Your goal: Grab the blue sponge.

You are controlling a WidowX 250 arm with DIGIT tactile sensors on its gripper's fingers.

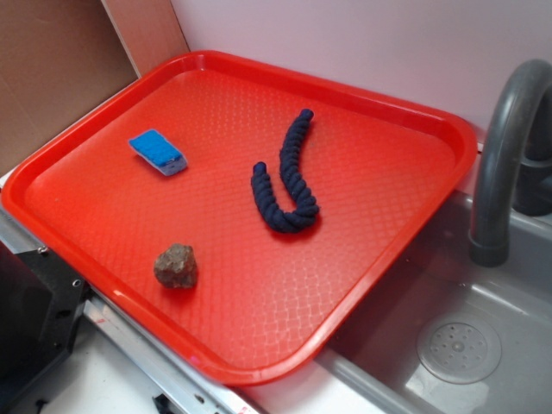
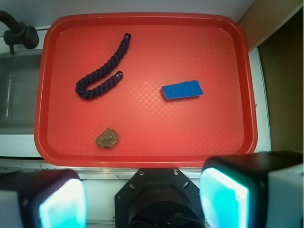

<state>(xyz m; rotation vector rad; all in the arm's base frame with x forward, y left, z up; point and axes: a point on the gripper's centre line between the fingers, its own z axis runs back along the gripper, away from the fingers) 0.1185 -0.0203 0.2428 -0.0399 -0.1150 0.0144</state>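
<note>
The blue sponge (image 1: pixel 159 151) is a small block with a bright blue top and pale lower layer, lying flat on the left part of the red tray (image 1: pixel 371 259). In the wrist view the blue sponge (image 2: pixel 182 90) lies right of the tray's middle (image 2: pixel 142 156). My gripper (image 2: pixel 142 199) is high above the tray's near edge, well back from the sponge. Its jaws stand wide apart and empty, with one fingertip (image 2: pixel 61 202) at the lower left and the other at the lower right. The gripper is not in the exterior view.
A dark navy twisted rope (image 1: pixel 289 177) (image 2: pixel 102 71) and a brown rock (image 1: pixel 176 266) (image 2: pixel 107 138) also lie on the tray. A grey sink (image 1: pixel 457 345) with a faucet (image 1: pixel 504 155) is right of the tray. The robot base (image 2: pixel 159 199) is below the tray's near edge.
</note>
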